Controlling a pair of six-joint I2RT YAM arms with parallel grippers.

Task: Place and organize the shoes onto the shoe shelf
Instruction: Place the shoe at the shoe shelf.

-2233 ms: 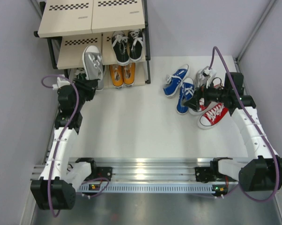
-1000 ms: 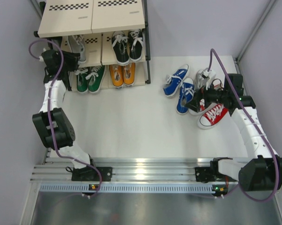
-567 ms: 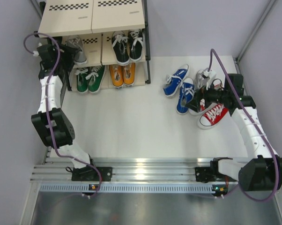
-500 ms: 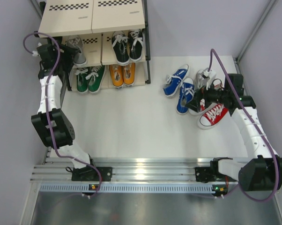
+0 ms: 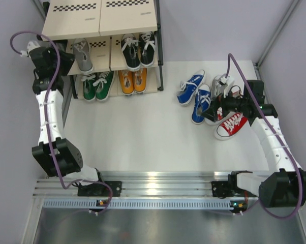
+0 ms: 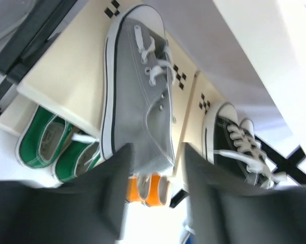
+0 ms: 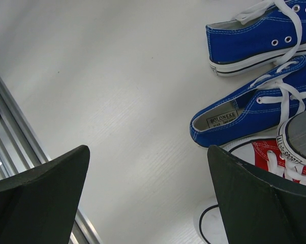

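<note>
— Overhead, where does the grey sneaker [image 5: 82, 55] sit?

— On the middle board of the shoe shelf [image 5: 123, 20], in the left half, lying front to back. The black pair [image 5: 139, 50] fills the right half. On the bottom board are the green pair [image 5: 96, 85] and the orange pair [image 5: 132, 80]. From above, the top board hides the back of the tiers below it.

— And the left gripper [image 5: 69, 55]?

— It is close by that sneaker, at the shelf's left end. The overhead view can't show how its jaws stand, but the left wrist camera does. The fingers [image 6: 110, 203] are parted, and the sneaker's near end shows in the gap, resting on the board. They grip nothing, though their dark bulk blots out the bottom of that view.

— The right side?

— The right gripper [image 5: 206, 108] hangs over loose shoes on the table [image 5: 138, 132]. The blue pair [image 5: 193, 94] is on one side and a red sneaker [image 5: 230, 125] on the other. The arm and its purple cable [image 5: 233, 58] cover much of that heap from above.

— Does its wrist camera help?

— Yes. It shows the jaws spread wide and empty over bare table. At the right edge is the heel of a second grey sneaker [image 7: 301, 133], overlapping the red one.
</note>
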